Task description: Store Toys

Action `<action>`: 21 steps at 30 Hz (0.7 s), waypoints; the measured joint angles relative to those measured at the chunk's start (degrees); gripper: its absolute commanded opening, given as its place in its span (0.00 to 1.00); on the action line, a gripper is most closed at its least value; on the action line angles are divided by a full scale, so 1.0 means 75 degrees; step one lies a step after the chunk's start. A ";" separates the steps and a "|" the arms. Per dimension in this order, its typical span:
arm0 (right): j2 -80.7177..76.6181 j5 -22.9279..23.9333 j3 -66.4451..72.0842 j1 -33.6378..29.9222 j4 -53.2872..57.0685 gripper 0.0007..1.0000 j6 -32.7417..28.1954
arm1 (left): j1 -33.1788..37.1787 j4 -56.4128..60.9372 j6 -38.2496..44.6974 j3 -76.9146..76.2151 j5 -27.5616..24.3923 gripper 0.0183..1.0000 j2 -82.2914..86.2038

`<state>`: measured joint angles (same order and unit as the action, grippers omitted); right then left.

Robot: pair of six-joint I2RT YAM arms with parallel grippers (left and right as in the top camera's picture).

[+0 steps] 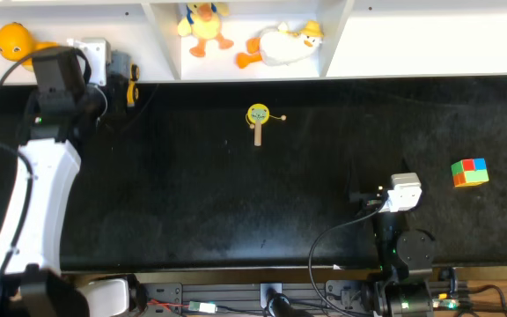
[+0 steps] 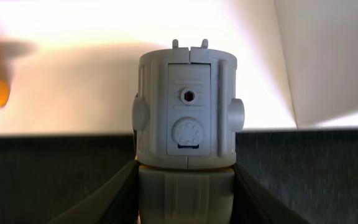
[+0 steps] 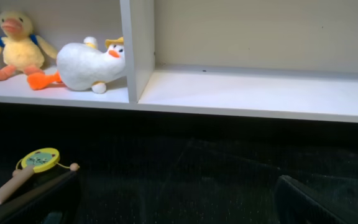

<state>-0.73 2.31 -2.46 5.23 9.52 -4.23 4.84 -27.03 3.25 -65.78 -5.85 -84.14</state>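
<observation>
Our left gripper (image 2: 185, 190) has its fingers (image 2: 104, 205) pressed against both sides of the grey toy truck (image 2: 186, 106). They grip its pale lower part, and the rounded grey body rises above the fingertips. In the top view this sits at the upper left, with the toy at the front lip of the left compartment of the white shelf (image 1: 429, 35). An orange toy (image 1: 11, 40) lies further left in the same compartment.

Our right gripper (image 3: 179, 202) stands at the lower right of the top view, fingers spread wide apart over the black mat (image 1: 192, 194). Beyond it we see a rattle drum (image 1: 258, 116) on the mat at upper centre and a coloured cube (image 1: 469, 173) at the right. A yellow duck (image 1: 202, 22) and a white duck (image 1: 280, 44) sit in the middle compartment.
</observation>
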 measured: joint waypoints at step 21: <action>0.0000 0.0003 0.0000 0.0000 0.0000 1.00 -0.0003 | 0.0000 0.0656 -0.0280 -0.1370 -0.0017 0.24 -0.1818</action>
<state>-0.73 2.33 -2.46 5.23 9.52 -4.25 4.84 -22.11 1.15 -76.05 -5.98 -97.78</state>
